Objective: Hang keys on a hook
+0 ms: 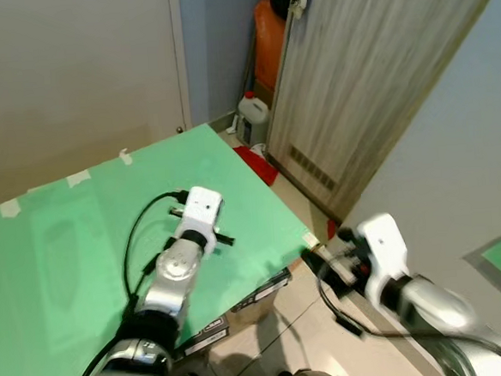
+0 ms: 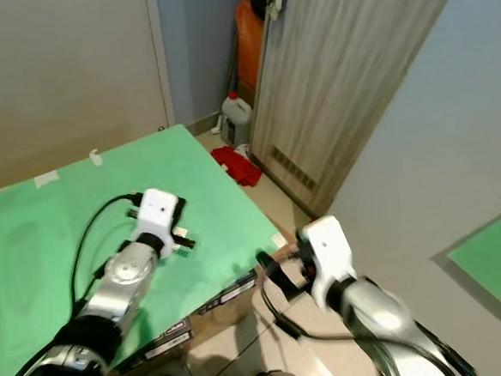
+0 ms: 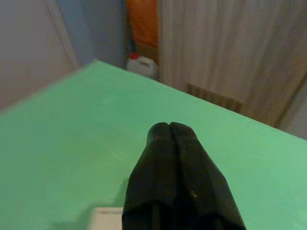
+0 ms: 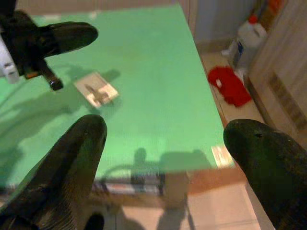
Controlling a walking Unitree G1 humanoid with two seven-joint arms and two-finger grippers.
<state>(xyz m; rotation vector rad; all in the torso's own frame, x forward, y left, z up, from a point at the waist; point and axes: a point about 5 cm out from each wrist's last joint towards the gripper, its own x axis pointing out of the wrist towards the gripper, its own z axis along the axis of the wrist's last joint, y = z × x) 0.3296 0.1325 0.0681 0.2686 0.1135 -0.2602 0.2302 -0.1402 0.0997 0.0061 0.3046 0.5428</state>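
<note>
A small pale card point(image 4: 97, 89) with a dark key-like shape on it lies flat on the green table point(image 1: 57, 253); I cannot tell for sure that it is the keys. My left gripper point(image 3: 170, 127) hovers just above and beside the card, its fingers point(image 4: 72, 34) pressed shut with nothing between them. The left wrist point(image 1: 200, 209) reaches over the table's near right part. My right gripper point(image 4: 165, 129) hangs off the table's right edge over the floor, fingers spread wide open and empty. It is seen low at the right in the right eye view point(image 2: 278, 272).
A white jug point(image 1: 252, 110) and a red cloth point(image 1: 256, 163) lie on the floor past the table's far right corner, an orange object point(image 1: 268, 49) behind them. A wood-grain door point(image 1: 372, 76) stands at the right. Flat boxes point(image 1: 258, 295) show under the table's edge.
</note>
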